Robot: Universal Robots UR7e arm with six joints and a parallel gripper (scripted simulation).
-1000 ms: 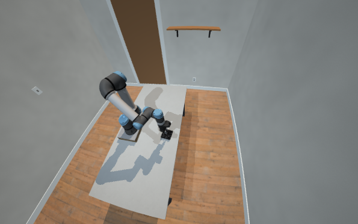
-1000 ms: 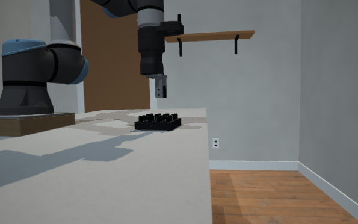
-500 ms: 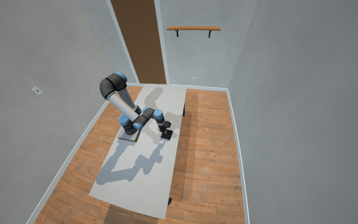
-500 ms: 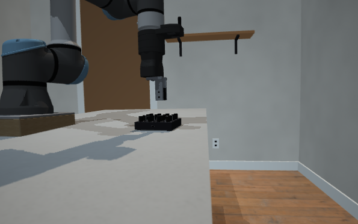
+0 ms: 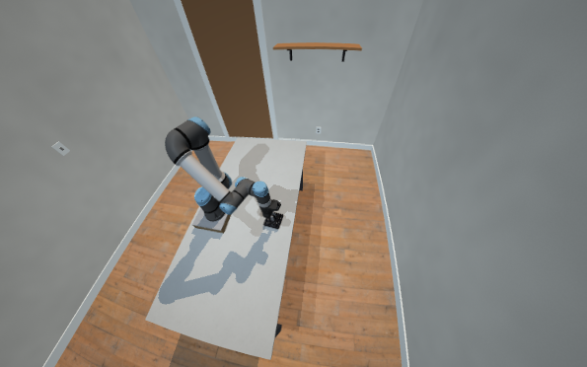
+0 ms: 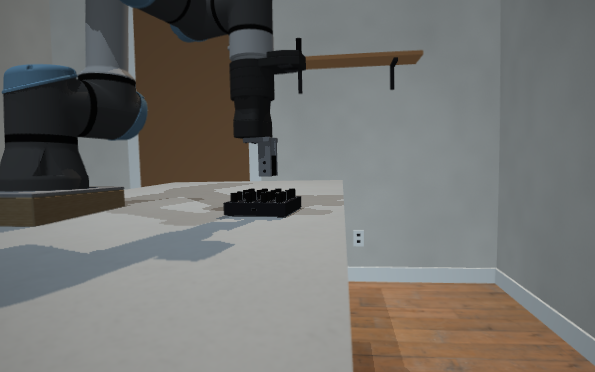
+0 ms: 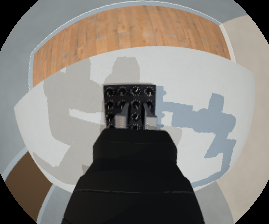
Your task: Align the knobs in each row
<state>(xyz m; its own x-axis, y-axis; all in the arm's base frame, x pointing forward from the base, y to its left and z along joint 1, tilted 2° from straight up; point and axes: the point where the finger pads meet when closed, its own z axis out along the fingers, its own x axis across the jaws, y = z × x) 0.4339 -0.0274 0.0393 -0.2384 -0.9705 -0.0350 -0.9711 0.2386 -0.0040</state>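
Note:
The black knob box (image 5: 275,225) (image 6: 262,208) (image 7: 130,85) stands flat on the table. Its small socket (image 6: 253,210) is in the side facing the exterior camera, which is the right side in the wrist view. Several black knobs stand on top; their white lines are too small to read reliably. My gripper (image 6: 268,175) (image 7: 136,109) is partly open and empty, pointing down, with its tips in the air above the box. In the wrist view the fingers appear on either side of the second column from the right, hiding parts of the neighbouring columns; my gripper body hides the box's lower edge.
The box stands near the table's (image 5: 224,306) (image 6: 167,320) long edge on the side away from the arm's base. The base sits on a wooden block (image 5: 209,228) (image 6: 77,206). Arm shadows fall over the table. A shelf (image 5: 318,46) (image 6: 367,60) hangs on the far wall.

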